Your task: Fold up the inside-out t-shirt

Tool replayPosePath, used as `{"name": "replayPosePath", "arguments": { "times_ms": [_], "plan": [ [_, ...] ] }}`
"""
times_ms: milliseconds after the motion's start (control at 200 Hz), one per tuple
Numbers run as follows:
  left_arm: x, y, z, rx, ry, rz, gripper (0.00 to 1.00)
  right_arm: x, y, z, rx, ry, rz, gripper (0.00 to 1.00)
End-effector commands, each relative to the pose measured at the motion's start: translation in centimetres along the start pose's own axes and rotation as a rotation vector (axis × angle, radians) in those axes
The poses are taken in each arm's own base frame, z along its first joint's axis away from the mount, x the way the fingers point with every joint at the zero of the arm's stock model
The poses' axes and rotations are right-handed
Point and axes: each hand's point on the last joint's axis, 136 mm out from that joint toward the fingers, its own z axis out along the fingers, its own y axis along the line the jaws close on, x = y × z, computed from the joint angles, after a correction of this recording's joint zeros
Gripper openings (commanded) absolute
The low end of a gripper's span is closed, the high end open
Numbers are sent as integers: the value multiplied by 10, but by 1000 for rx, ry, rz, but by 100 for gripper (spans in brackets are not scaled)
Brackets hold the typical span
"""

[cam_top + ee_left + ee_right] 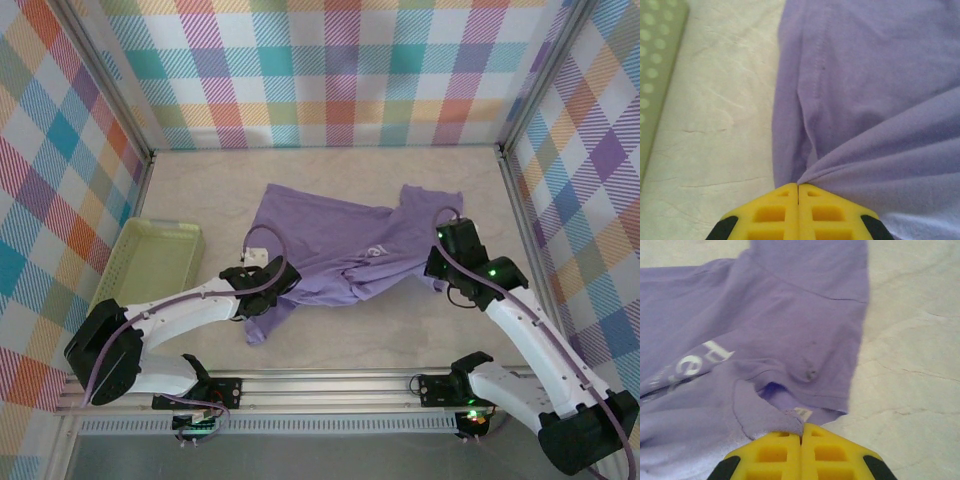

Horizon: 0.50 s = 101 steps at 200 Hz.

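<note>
The lavender t-shirt (340, 245) lies rumpled mid-desk (400, 335). The left gripper (798, 187) pinches its near-left edge and the right gripper (801, 426) its right edge, probably to lift and spread it.

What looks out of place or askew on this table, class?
The t-shirt lies askew and rumpled, its near edge bunched where the left fingers and right fingers pinch it. Pale lettering shows on the cloth.
</note>
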Motion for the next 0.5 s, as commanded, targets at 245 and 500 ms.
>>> {"name": "replayPosePath", "arguments": {
  "times_ms": [245,500],
  "plan": [
    [-1,36,8,-191,33,-60,0,9,-56,10,181,39,161,0],
    [-15,-26,2,-31,61,122,18,22,-4,62,-35,186,94,0]
  ]
}}
